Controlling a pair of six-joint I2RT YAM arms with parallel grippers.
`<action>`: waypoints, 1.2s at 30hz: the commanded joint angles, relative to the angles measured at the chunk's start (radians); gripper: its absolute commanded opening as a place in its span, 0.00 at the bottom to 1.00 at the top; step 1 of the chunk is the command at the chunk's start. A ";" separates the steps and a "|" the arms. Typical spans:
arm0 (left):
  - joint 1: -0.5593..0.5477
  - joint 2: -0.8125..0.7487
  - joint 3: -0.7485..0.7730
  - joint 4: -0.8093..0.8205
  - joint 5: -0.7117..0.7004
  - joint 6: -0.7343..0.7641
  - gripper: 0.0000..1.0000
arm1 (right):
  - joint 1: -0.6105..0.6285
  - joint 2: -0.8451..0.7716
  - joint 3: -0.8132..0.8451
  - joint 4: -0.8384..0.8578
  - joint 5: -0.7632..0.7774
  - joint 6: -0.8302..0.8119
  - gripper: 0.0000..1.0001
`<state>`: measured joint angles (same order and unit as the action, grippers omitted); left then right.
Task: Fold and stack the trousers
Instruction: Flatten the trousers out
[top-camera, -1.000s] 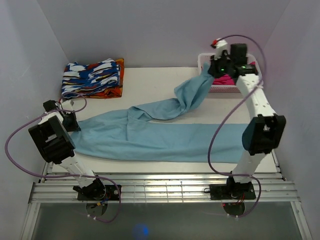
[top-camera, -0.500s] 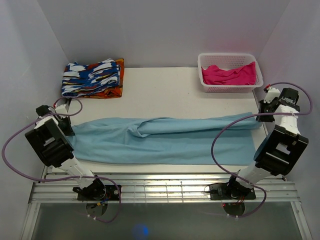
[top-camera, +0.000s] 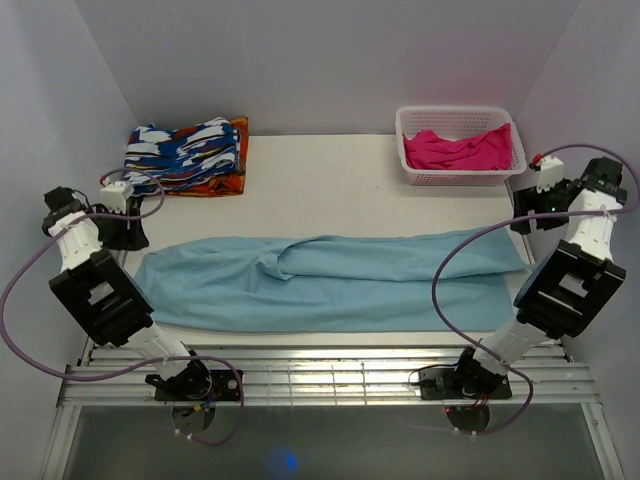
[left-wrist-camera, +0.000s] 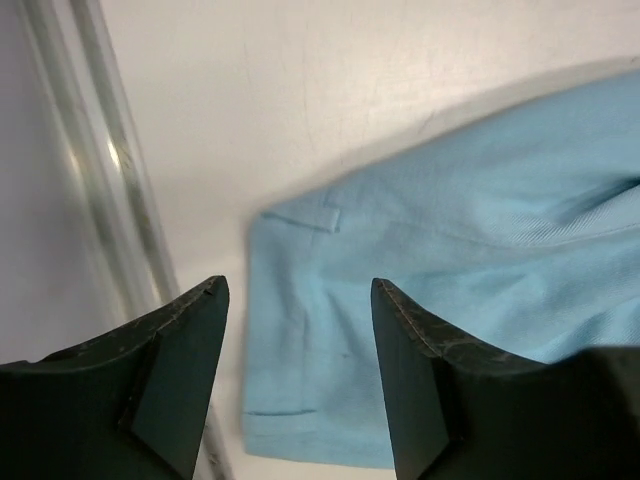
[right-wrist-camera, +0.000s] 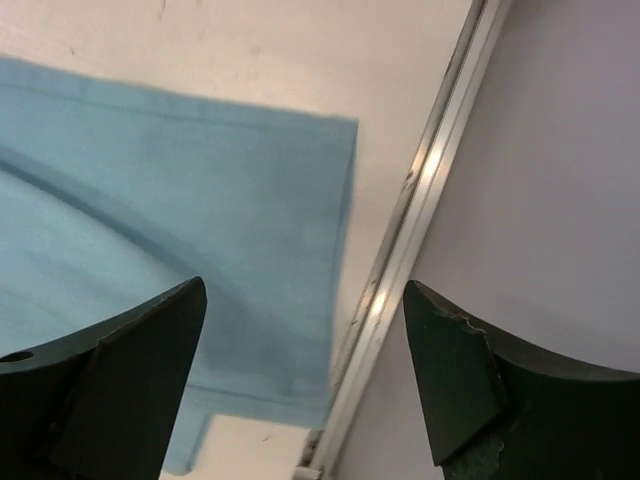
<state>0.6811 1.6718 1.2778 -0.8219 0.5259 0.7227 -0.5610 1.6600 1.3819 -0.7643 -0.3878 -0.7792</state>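
Observation:
The light-blue trousers (top-camera: 330, 282) lie stretched flat across the table from left to right, one leg folded over the other. My left gripper (top-camera: 130, 236) hovers open just off their left end. In the left wrist view its gripper (left-wrist-camera: 298, 288) stands apart above the waist end of the trousers (left-wrist-camera: 450, 250), where a belt loop shows, and holds nothing. My right gripper (top-camera: 524, 220) hangs open over the right end. The right wrist view has the gripper (right-wrist-camera: 303, 288) empty above the hem corner of the trousers (right-wrist-camera: 180, 200).
A white basket (top-camera: 410, 175) holding a pink garment (top-camera: 460, 150) stands at the back right. A patterned folded cloth (top-camera: 185, 158) lies at the back left. The side walls and the table's metal edge rail (right-wrist-camera: 430, 190) are close to both grippers.
The right arm swung a trouser leg from near the basket to the right and laid it flat. Both grippers then opened, let go of the cloth ends and drew outward.

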 joint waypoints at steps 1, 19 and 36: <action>-0.034 -0.021 0.107 -0.105 0.108 0.101 0.70 | 0.007 0.111 0.257 -0.214 -0.173 -0.179 0.85; -0.137 0.169 0.254 -0.106 0.040 -0.017 0.73 | 0.203 0.428 0.312 -0.198 0.032 -0.635 0.77; -0.143 0.462 0.546 -0.209 0.005 0.118 0.72 | 0.271 0.408 0.039 -0.109 0.195 -0.893 0.08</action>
<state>0.5411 2.0773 1.7184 -0.9760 0.5182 0.7784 -0.2924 2.0380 1.4834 -0.8932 -0.2398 -1.6341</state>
